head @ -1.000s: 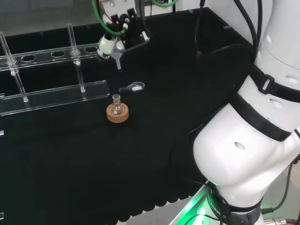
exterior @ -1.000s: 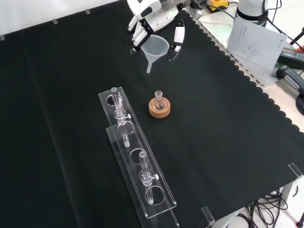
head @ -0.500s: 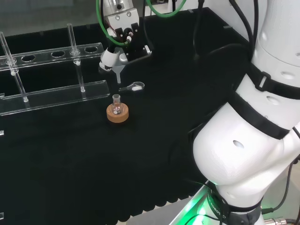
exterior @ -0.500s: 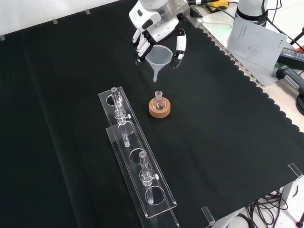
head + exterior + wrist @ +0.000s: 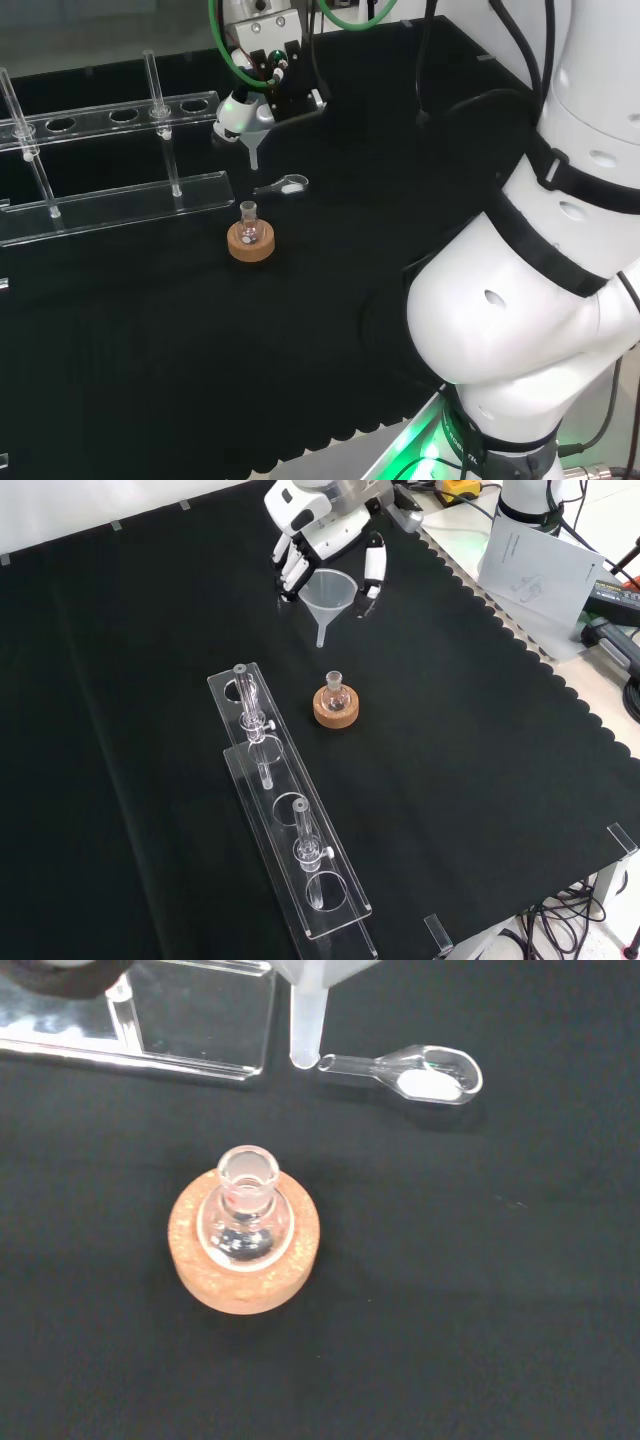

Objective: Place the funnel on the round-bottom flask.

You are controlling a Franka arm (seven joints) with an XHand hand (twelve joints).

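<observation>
Holding the funnel (image 5: 330, 590) by its cone between curled fingers and thumb, the hand (image 5: 320, 535) is hanging above the desk (image 5: 480, 740) with the stem pointing down, at the top of the front view. Going left to right in that view, the clear rack (image 5: 285, 830) is standing nearest the left, then the round-bottom flask (image 5: 335, 692) is sitting upright in its cork ring (image 5: 336, 709), below the funnel and well apart from it. In the wrist view the stem tip (image 5: 305, 1040) is lying short of the flask mouth (image 5: 247, 1168), beside a small glass scoop (image 5: 425, 1070). Doing this step well probably means centring the stem over the narrow mouth first, keeping it vertical, then lowering straight, since a sideways nudge could tip the flask off its ring.
</observation>
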